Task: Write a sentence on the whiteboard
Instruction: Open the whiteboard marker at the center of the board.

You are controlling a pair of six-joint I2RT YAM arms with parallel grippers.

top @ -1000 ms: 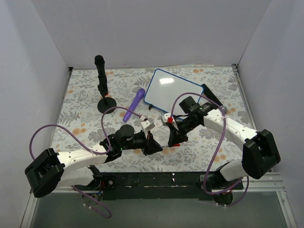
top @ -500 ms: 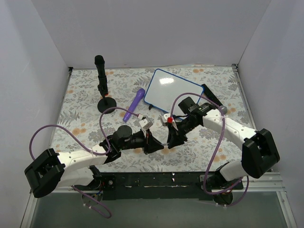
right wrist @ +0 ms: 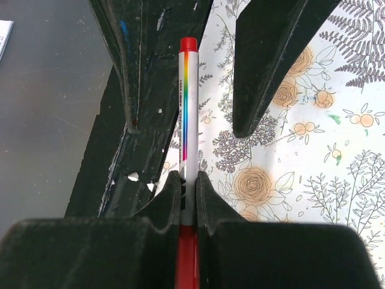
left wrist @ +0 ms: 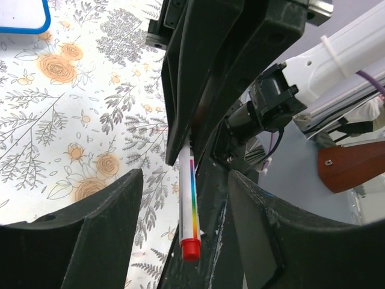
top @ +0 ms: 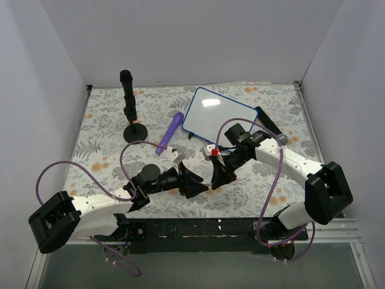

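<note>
The whiteboard (top: 219,120) lies on the far half of the floral tablecloth (top: 102,150), right of centre. It is turned at a slant, and its blue rim frames a glossy white face. From above I see only glare on it, and any script is too small to tell. A blue-rimmed corner of it shows at the top left of my left wrist view.

My right pincer (right wrist: 187,180) is clamped tight on a marker (right wrist: 187,108) with a white barrel, a rainbow stripe and a red end. It holds the marker near the table's front edge, well apart from the board.

My left pincer (left wrist: 184,174) faces it with its fingers (left wrist: 102,217) spread wide. The marker's red end sits between them, touched by neither that I can see.

Farther back on the left stands a black stand (top: 128,108). A purple pen-shaped thing (top: 170,133) lies between the stand and the board.
</note>
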